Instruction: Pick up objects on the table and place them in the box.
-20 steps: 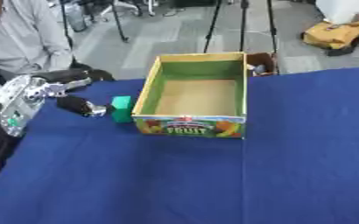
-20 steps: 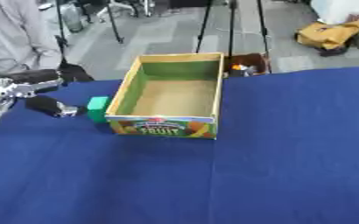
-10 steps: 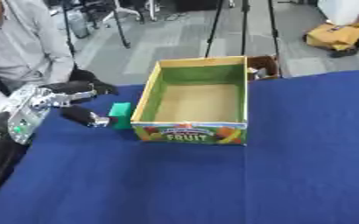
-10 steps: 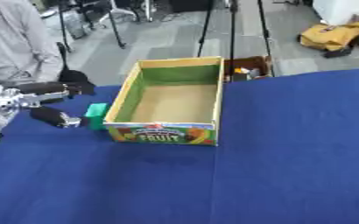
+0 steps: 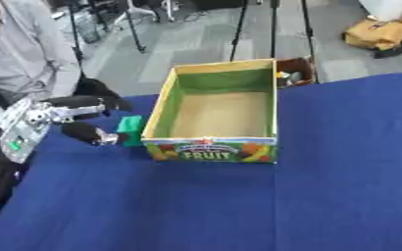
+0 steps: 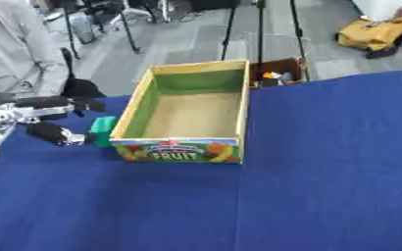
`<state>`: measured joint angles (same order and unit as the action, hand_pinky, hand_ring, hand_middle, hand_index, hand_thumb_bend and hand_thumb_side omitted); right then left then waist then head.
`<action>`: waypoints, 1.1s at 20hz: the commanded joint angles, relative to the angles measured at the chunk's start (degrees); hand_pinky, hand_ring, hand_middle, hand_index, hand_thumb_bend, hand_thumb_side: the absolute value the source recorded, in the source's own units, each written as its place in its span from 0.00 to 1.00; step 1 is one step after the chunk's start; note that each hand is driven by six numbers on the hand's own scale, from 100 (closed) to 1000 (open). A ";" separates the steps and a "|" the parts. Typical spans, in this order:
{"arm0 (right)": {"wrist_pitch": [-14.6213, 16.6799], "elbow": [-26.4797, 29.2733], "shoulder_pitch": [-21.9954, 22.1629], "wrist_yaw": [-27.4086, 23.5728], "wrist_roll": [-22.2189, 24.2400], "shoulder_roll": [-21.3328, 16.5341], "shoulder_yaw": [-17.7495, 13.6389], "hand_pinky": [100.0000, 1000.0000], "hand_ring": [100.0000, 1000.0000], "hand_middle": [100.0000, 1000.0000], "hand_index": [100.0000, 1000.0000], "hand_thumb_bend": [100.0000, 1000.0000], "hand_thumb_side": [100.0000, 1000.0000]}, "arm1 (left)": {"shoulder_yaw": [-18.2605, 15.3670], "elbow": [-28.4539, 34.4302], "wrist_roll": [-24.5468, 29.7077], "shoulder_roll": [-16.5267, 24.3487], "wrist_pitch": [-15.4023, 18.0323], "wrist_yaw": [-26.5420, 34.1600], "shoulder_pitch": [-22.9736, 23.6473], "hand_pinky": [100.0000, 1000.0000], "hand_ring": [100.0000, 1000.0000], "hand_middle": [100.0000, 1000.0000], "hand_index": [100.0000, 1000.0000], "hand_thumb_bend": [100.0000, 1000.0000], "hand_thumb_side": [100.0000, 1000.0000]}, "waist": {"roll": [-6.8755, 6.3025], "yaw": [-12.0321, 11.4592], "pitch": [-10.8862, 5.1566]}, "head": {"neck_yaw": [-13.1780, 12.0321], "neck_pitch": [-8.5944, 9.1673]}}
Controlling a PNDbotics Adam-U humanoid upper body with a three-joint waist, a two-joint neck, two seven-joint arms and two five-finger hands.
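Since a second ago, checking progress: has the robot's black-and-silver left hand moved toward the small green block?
Yes. The left hand has closed in on the green block beside the cardboard fruit box, its thumb now almost touching it.

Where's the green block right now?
In the left eye view the green block sits on the blue table, against the fruit box's left wall, beside the left hand.

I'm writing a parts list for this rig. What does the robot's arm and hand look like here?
Only the left robot hand shows: black fingers with silver joints on a silver-grey back plate bearing a small green mark. The forearm below is black.
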<state>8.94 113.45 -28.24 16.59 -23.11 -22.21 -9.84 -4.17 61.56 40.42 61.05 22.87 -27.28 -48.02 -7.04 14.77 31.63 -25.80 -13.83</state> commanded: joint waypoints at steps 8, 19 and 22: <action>0.30 0.87 -1.10 -0.26 0.03 -2.76 -0.23 0.91 0.81 0.46 0.66 0.00 0.90 | -1.77 0.86 3.93 4.01 0.63 2.04 -1.26 0.89 1.00 1.00 1.00 0.25 0.72 | -0.40 0.38 -0.16 | -1.57 2.31; 0.50 0.71 -1.66 -0.51 -0.03 -3.28 -0.21 0.91 0.81 0.45 0.65 0.00 0.89 | -2.29 0.65 3.77 4.25 0.55 1.97 -1.31 0.90 1.00 1.00 1.00 0.26 0.73 | -0.72 0.62 0.94 | -1.98 4.28; 0.56 0.64 -1.84 -0.58 -0.12 -3.37 -0.24 0.91 0.81 0.45 0.65 0.00 0.89 | -2.26 0.49 4.51 4.17 0.72 1.65 -1.18 0.90 1.00 1.00 1.00 0.26 0.73 | -0.71 0.80 1.28 | -2.19 4.78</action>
<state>9.23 113.40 -29.38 16.25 -23.16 -23.93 -9.84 -5.54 61.84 42.21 62.14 21.12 -25.44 -48.84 -8.02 15.59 34.31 -27.71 -9.94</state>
